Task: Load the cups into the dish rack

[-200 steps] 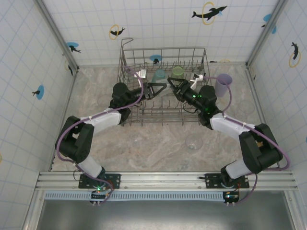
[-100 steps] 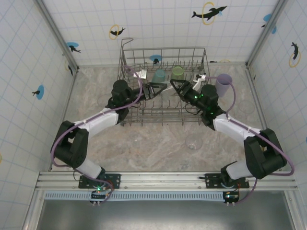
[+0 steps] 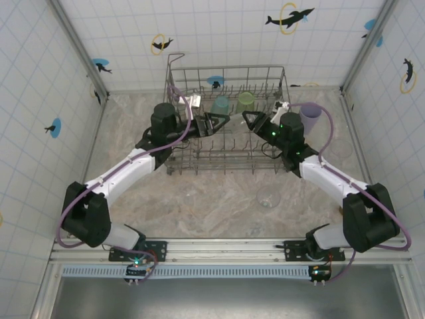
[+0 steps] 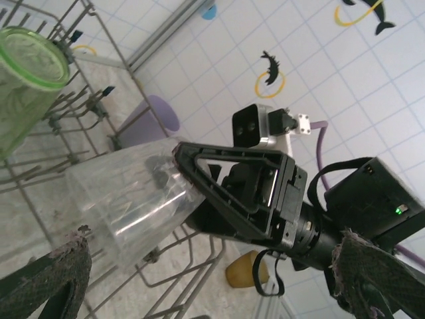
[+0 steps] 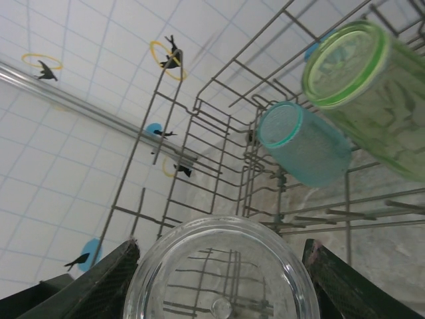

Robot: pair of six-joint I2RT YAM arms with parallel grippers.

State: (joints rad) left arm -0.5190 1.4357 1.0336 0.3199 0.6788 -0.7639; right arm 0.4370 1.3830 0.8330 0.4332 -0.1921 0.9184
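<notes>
Both grippers are meeting over the rack point(image 3: 226, 68), one clear cup point(image 4: 126, 199) between them.
The right gripper point(image 3: 247, 118) is clamping the clear cup, its fingers point(image 5: 99, 282) pressing the sides, the cup lying sideways above the rack's middle tines. The left gripper point(image 3: 224, 121) is hanging just beside it, fingers point(image 4: 50, 279) spread wide; cannot tell if one is brushing the cup's base. A teal cup point(image 3: 220, 104) and a green cup point(image 3: 246, 100) are sitting in the rack's back row. A lavender cup point(image 3: 309, 116) is standing just outside the rack's right wall.

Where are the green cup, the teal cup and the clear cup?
green cup point(image 5: 345, 63), right wrist view, round end
teal cup point(image 5: 313, 154), right wrist view, side
clear cup point(image 5: 222, 279), right wrist view, round end
</notes>
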